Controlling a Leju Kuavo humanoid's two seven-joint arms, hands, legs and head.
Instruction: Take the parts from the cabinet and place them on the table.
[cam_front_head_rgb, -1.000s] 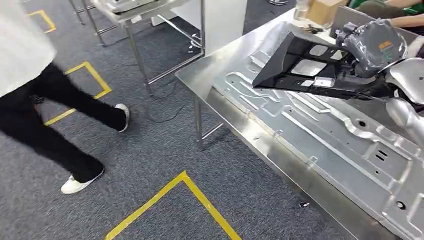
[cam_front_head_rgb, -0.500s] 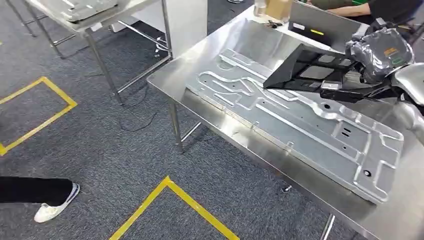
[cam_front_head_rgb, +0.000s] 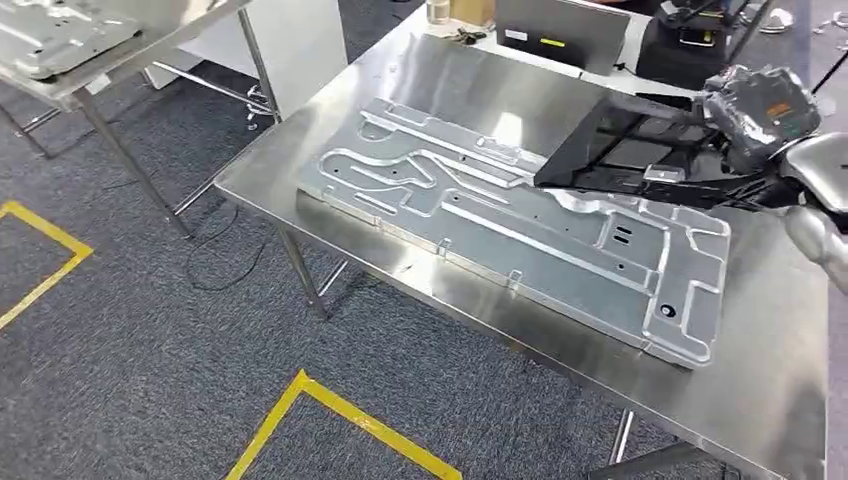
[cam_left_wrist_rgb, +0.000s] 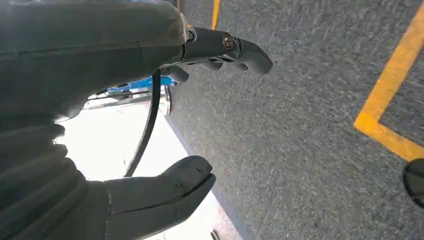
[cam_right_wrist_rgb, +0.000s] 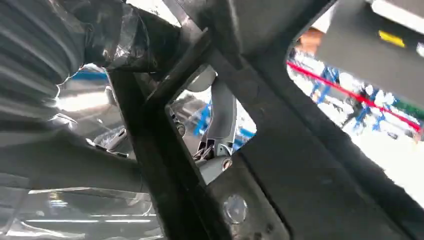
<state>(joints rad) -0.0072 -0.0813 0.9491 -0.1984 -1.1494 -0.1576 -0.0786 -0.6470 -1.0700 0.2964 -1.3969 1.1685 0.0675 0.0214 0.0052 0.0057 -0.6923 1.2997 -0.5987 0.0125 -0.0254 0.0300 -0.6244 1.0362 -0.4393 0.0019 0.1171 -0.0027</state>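
Above the counter (cam_front_head_rgb: 770, 400), right robot hand (cam_front_head_rgb: 765, 115) grips black frame part (cam_front_head_rgb: 620, 150) over stamped metal panel (cam_front_head_rgb: 520, 225); left robot hand (cam_left_wrist_rgb: 150, 125) released, fingers apart.

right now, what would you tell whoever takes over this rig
Right hand: grips the black frame part and holds it above the table, over the far end of the stamped metal panel.
Left hand: open, holding nothing, hanging over the grey carpet.
Done: the frame is at the table; the panel already lies flat on it.
Left: lower the frame onto the table, let go, then fetch any parts left in the cabinet.
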